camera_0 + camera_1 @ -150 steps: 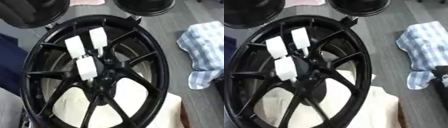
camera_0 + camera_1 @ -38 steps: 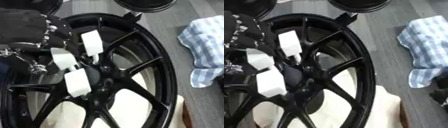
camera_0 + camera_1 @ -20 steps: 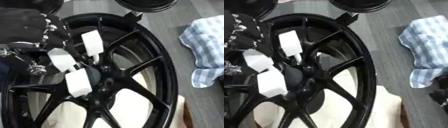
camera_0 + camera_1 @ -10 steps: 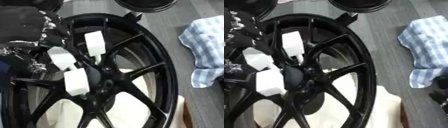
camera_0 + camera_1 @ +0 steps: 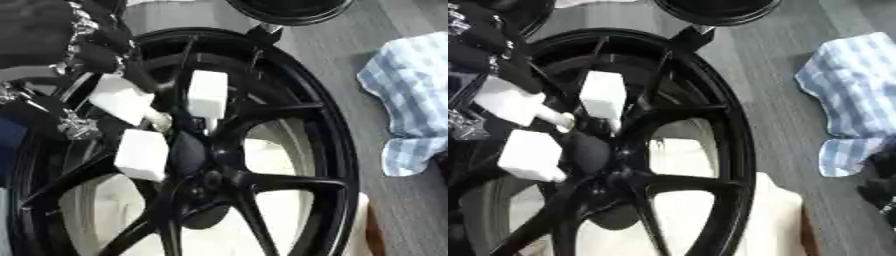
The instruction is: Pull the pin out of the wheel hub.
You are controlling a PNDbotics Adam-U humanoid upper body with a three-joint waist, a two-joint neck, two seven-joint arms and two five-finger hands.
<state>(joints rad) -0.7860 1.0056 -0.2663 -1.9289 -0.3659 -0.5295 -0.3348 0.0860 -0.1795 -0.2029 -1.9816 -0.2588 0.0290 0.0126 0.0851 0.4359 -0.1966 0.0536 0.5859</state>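
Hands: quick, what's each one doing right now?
Left hand: at the upper-left white pin; grip cannot be told.
Right hand: only a dark shape at the right edge.

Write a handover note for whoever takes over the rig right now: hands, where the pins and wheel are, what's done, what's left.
Left hand: at the upper-left white pin, fingers curled at its outer end.
Right hand: only a dark shape at the right edge, state unclear.
Black wheel lies flat; three white pins sit around the hub: upper-left, top, lower-left.
Done: pin reached.
Left: lift it away; its stem is already out of the hub.
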